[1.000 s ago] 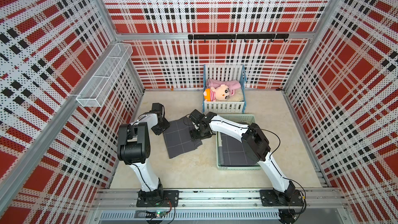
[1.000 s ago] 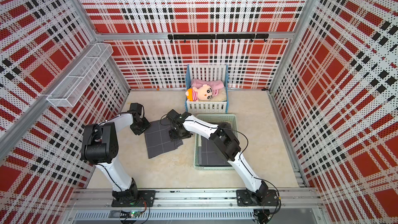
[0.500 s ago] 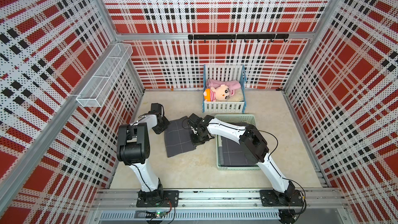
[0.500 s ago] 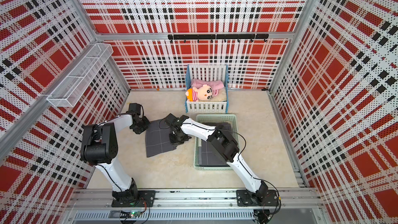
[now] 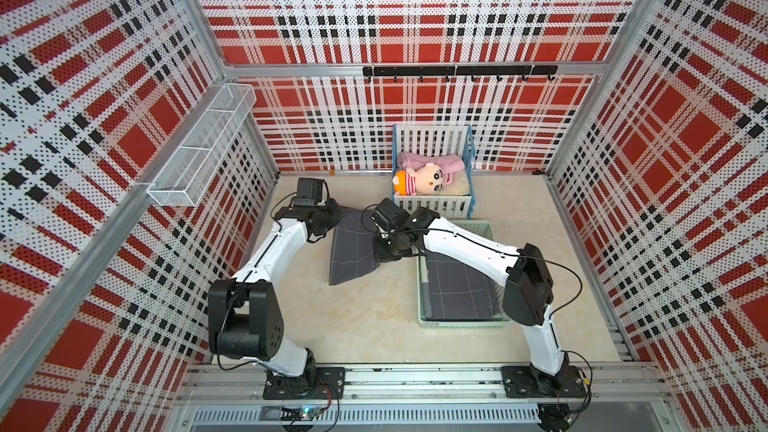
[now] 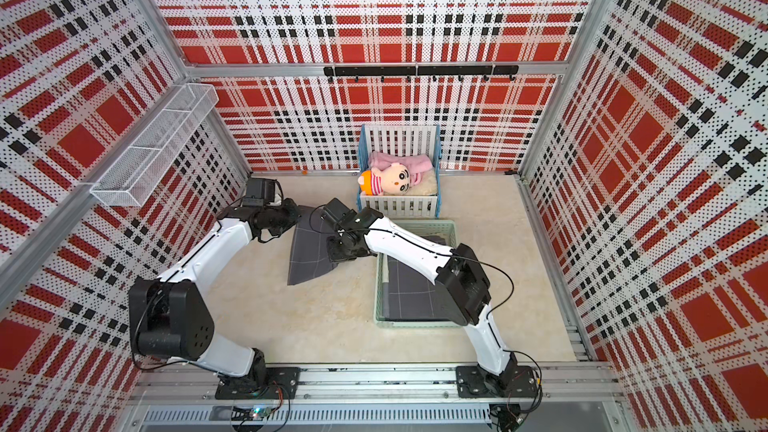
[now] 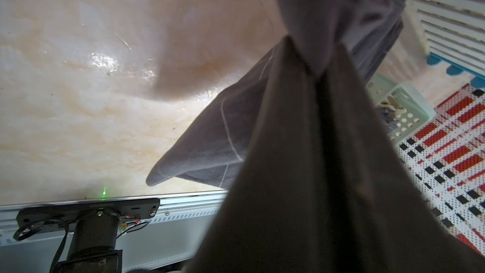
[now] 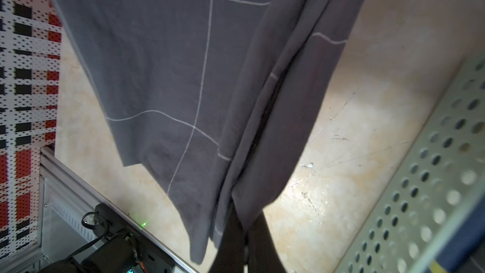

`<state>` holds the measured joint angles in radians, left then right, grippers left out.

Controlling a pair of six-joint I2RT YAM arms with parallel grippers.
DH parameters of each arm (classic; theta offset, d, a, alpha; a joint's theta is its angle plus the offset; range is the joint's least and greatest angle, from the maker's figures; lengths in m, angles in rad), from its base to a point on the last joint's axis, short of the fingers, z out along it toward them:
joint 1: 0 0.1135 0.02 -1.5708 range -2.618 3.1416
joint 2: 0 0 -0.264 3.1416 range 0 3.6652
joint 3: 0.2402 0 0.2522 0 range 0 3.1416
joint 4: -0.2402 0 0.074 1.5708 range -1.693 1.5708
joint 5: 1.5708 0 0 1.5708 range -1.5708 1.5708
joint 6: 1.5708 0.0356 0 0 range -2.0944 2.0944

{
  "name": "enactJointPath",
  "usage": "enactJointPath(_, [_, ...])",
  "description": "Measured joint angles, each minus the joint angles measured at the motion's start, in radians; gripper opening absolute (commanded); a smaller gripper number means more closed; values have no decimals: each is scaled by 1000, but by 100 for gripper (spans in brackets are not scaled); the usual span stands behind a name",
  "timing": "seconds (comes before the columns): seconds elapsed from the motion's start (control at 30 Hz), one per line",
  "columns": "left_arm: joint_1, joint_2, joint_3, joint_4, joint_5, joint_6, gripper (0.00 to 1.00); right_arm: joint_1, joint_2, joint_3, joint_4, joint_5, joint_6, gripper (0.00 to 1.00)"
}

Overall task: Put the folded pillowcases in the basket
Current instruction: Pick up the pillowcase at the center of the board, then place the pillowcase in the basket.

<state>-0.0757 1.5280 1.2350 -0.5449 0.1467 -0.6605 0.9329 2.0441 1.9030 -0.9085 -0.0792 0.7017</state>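
Gripping the pillowcase [image 5: 353, 251] at opposite edges with left hand [image 7: 319, 73] and right hand [image 8: 243, 233], both closed on cloth; held sagging over the surface [image 5: 365, 326], just beside the basket [image 5: 422, 297].

I see the left arm [image 5: 272, 253] and right arm [image 5: 465, 243] built alike: glossy white links, bulky black joints, thin black cables looping alongside. Each stands on a black base plate [image 5: 305, 382] screwed to a silver rail [image 5: 415, 380]. The left gripper [image 7: 313, 48] and right gripper [image 8: 244, 216] have dark matte fingers.
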Motion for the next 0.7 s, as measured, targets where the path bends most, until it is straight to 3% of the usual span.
enactJointPath(0.17, [-66, -5, 71, -43, 7, -50, 0, -14, -94, -64, -13, 37, 8, 0])
enactJointPath(0.27, [-169, -5, 126, -55, 5, -90, 0, -28, -174, -145, -29, 54, 22, 0])
enactJointPath(0.47, [-387, -4, 195, -54, -5, -171, 0, -102, -483, -436, -41, 69, 76, 0])
enactJointPath(0.7, [-564, 68, 232, -15, -10, -238, 0, -168, -803, -717, -100, 103, 150, 0])
